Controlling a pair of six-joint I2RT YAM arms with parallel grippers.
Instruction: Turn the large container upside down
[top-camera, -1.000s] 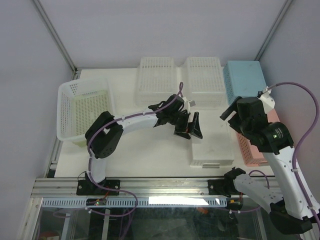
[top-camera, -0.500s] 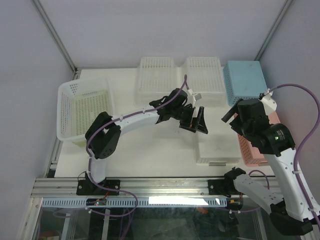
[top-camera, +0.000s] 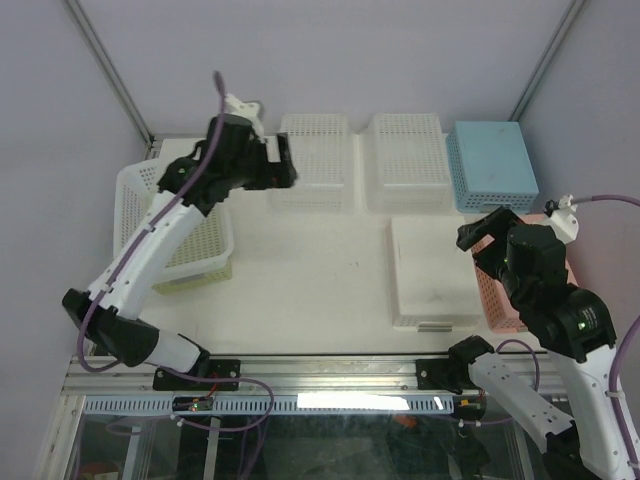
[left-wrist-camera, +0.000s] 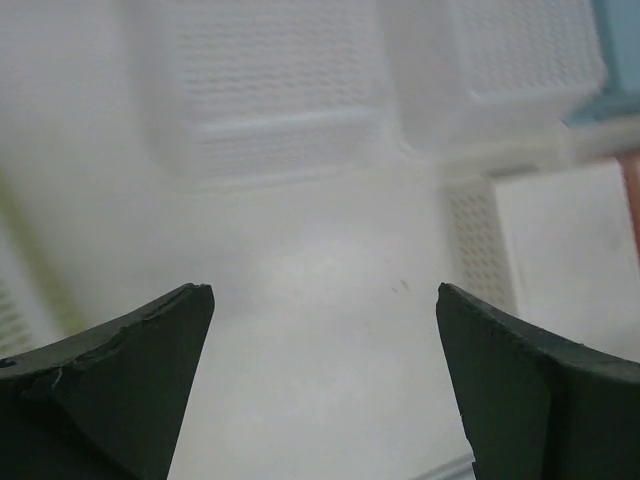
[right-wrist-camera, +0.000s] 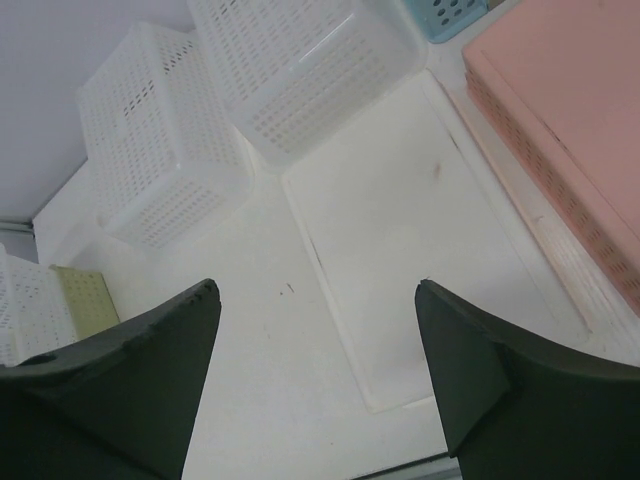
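Large container (top-camera: 205, 240) sits upright, open side up, at the 9 o'clock edge of the table (top-camera: 330, 270). Left gripper (top-camera: 280, 168) hangs just past the container's 1 o'clock corner, jaws spread wide and holding nothing; the container lies at its 8 o'clock. Right gripper (top-camera: 482, 237) is well apart at 3 o'clock, jaws parted, empty.

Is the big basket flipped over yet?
Not yet. Done: nothing; the large container sits open side up on the left side. In hand: the left end effector hovers open and empty near it; the right end effector is open and empty too. Left: grab it and turn it upside down.
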